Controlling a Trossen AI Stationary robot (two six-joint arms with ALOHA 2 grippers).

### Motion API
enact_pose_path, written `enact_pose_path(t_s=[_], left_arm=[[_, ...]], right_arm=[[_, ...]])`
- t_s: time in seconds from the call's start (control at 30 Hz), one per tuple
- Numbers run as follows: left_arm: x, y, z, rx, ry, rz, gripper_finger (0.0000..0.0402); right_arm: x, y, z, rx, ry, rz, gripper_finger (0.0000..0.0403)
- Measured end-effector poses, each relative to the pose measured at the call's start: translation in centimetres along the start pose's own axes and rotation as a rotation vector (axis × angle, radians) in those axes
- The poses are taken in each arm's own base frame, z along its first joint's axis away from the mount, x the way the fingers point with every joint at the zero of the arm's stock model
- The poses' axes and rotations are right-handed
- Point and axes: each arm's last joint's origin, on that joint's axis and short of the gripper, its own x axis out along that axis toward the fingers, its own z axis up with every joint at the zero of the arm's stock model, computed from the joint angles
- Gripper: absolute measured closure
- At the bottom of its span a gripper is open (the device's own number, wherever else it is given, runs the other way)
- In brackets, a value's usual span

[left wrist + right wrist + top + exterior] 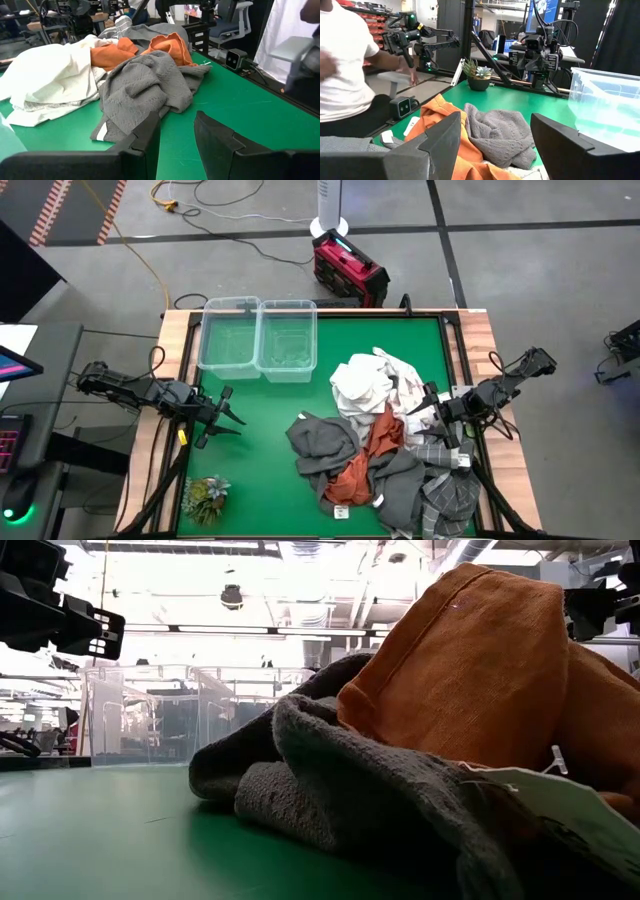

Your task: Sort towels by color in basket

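The towels lie heaped on the right half of the green table. A white one (362, 383) is at the far end, a dark grey one (322, 440) on the left, a rust-orange one (378, 442) in the middle and a grey plaid one (447, 485) at the near right. My left gripper (226, 413) is open over bare table left of the pile, facing the dark grey towel (145, 85). My right gripper (428, 406) is open above the pile's right side, with grey (500, 131) and orange (442, 119) cloth ahead of its fingers.
Two clear plastic bins (258, 338) stand side by side at the far left of the table. A small green plant (205, 497) sits at the near left corner. A person in a white shirt (342, 65) is beyond the table's near side. Green table (270, 405) shows between the pile and the left gripper.
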Motion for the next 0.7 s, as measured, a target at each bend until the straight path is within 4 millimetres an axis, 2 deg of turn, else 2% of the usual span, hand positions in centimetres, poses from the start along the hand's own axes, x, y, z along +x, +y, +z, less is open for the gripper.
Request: enact_pose_path(t_s=[0.53, 0.7], left_arm=[[0.01, 0.00, 0.00, 0.000, 0.000, 0.000, 0.0290], [0.04, 0.09, 0.72, -0.010, -0.092, 0.009, 0.0290]], right_arm=[[0.00, 0.00, 0.00, 0.000, 0.000, 0.000, 0.0133], [0.00, -0.01, 0.04, 0.002, -0.005, -0.001, 0.0133]])
